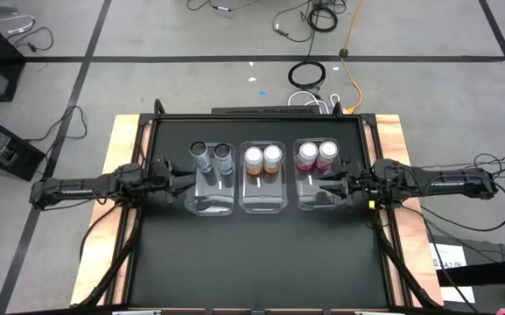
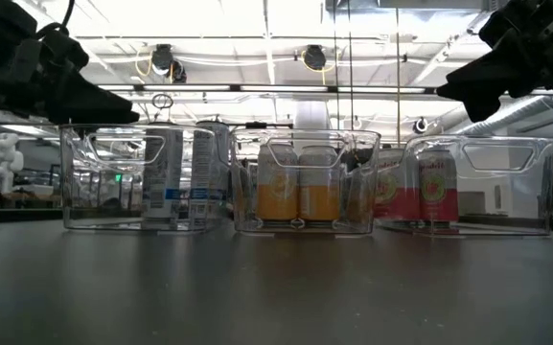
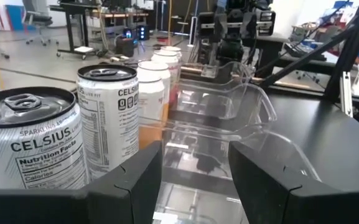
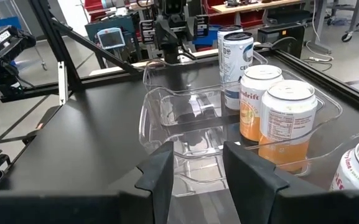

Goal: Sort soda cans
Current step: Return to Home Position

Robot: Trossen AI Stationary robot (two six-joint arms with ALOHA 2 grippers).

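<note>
All six soda cans (image 1: 253, 158) stand paired in three clear bins (image 1: 263, 199) toward 12 o'clock on the surface. The left end effector (image 1: 185, 177) sits at the row's 9 o'clock and the right end effector (image 1: 326, 185) at its 3 o'clock, both parted and empty. Both are already clear above the bin walls — just draw each arm straight outward.

high: straight down | low: table-level | wrists: close, facing | shared: bins (image 1: 263, 203)

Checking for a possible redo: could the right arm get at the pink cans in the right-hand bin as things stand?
Probably yes. The right gripper hovers open at the edge of the bin; the pink cans stand upright inside, nothing over their tops.
</note>
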